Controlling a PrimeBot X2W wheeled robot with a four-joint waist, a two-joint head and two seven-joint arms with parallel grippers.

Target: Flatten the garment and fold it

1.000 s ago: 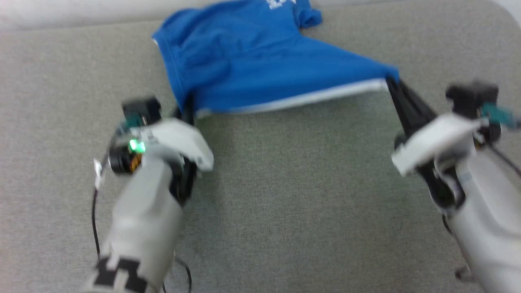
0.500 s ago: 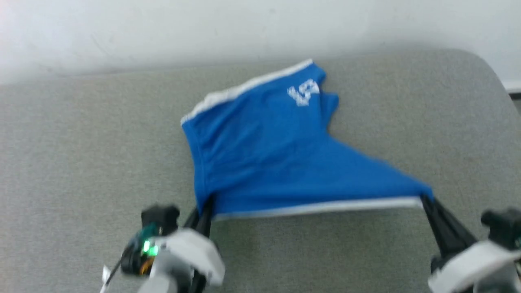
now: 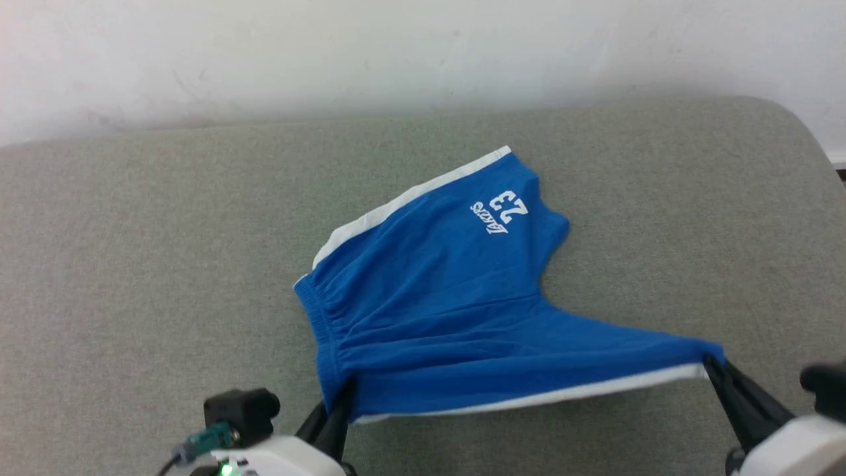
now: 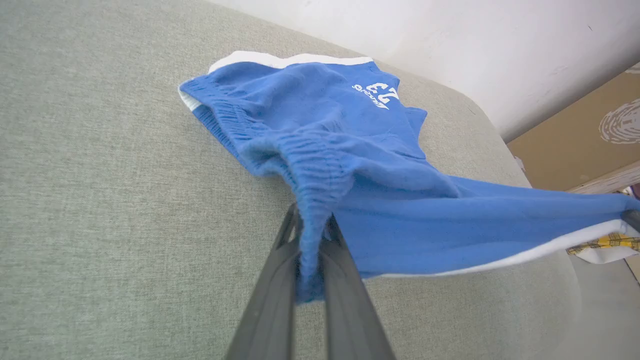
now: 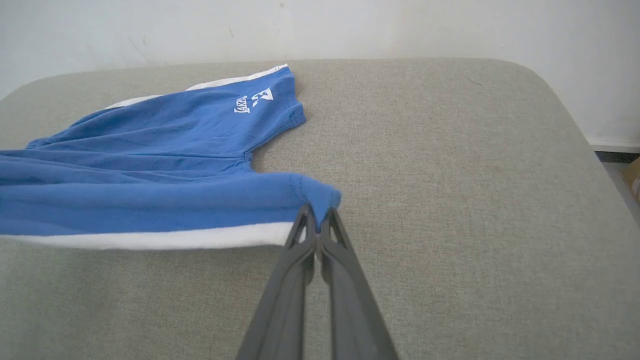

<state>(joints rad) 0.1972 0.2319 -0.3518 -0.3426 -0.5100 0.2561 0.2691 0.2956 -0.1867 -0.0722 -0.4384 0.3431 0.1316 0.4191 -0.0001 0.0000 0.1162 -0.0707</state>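
Note:
The garment is a pair of bright blue shorts with white stripe trim and a white "23" logo, lying on the grey cushion. Its near edge is stretched taut and lifted between both grippers. My left gripper is shut on the elastic waistband corner at the lower left. My right gripper is shut on the leg hem corner at the lower right. The far leg rests on the cushion, wrinkled near the waistband.
The grey fabric cushion spreads wide around the shorts, with a white wall behind its far edge. The cushion's rounded right corner drops off. A brown cardboard box stands beyond it in the left wrist view.
The head camera has tilted up, so the whole picture shifted down. Both grippers stay shut on the near corners, and the near edge has been drawn towards me and a little wider.

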